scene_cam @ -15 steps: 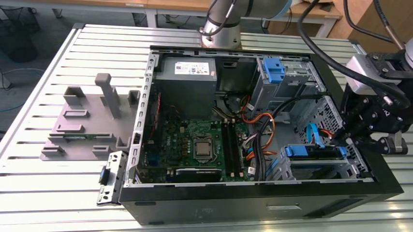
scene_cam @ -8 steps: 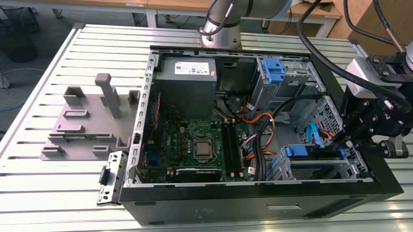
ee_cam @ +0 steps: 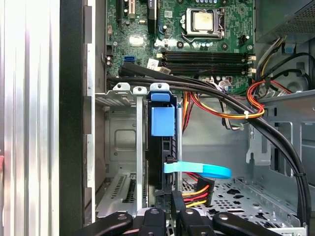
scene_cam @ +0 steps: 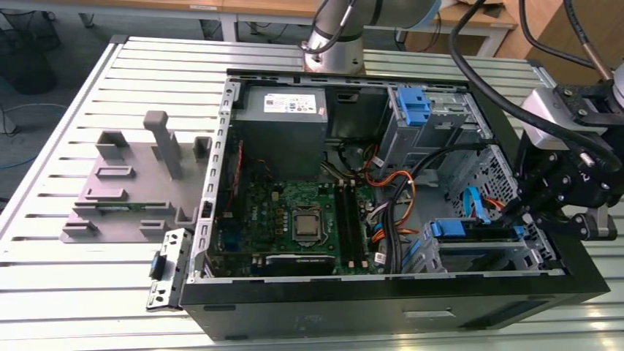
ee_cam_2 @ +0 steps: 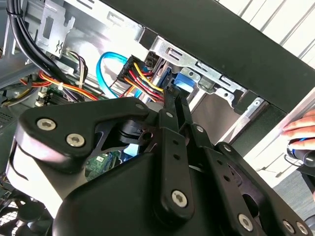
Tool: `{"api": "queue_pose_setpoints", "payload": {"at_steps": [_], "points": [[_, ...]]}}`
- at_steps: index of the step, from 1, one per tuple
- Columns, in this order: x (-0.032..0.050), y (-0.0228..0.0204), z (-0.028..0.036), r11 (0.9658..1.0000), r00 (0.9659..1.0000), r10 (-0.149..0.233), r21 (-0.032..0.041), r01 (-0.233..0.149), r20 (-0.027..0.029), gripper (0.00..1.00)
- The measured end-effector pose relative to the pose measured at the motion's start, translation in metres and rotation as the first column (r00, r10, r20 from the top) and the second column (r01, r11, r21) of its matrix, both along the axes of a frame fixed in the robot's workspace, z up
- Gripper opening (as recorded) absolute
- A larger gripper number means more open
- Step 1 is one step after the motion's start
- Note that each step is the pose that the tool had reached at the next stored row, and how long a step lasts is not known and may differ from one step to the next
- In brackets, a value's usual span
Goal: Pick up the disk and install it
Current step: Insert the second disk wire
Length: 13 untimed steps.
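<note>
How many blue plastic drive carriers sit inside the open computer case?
2. One blue plastic carrier in the far bay beside the grey power-supply box; another blue carrier in the near bay beside the black gripper. More may be hidden.

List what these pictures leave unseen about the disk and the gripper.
- Label face: first wrist view, the disk sits edge-on between drive cage walls.
- Cage slot: second wrist view, the gripper body covers most of it.
- A person's hand: second wrist view, cut off by the edge.
</note>
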State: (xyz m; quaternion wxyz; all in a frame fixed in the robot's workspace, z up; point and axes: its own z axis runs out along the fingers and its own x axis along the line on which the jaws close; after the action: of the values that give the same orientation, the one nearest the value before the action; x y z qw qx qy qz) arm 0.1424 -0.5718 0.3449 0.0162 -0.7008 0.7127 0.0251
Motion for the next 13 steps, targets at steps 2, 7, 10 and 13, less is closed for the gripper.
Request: {"api": "queue_pose_setpoints", "payload": {"at_steps": [2,7,10,13], "points": [[0.0000,0.0004,-0.0002,1.0000,1.0000,0.000,0.0003,0.000,0.0000,0.19],[-0.0011,0.0020,-0.0002,1.0000,1.0000,0.000,0.0001,0.000,0.0000,0.19],[-0.0025,0.0022,-0.0009,1.0000,1.0000,0.000,0.0000,0.000,0.0000,0.19],[-0.0026,0.0022,-0.0008,1.0000,1.0000,0.000,-0.0006,0.000,0.0000,0.19]]}}
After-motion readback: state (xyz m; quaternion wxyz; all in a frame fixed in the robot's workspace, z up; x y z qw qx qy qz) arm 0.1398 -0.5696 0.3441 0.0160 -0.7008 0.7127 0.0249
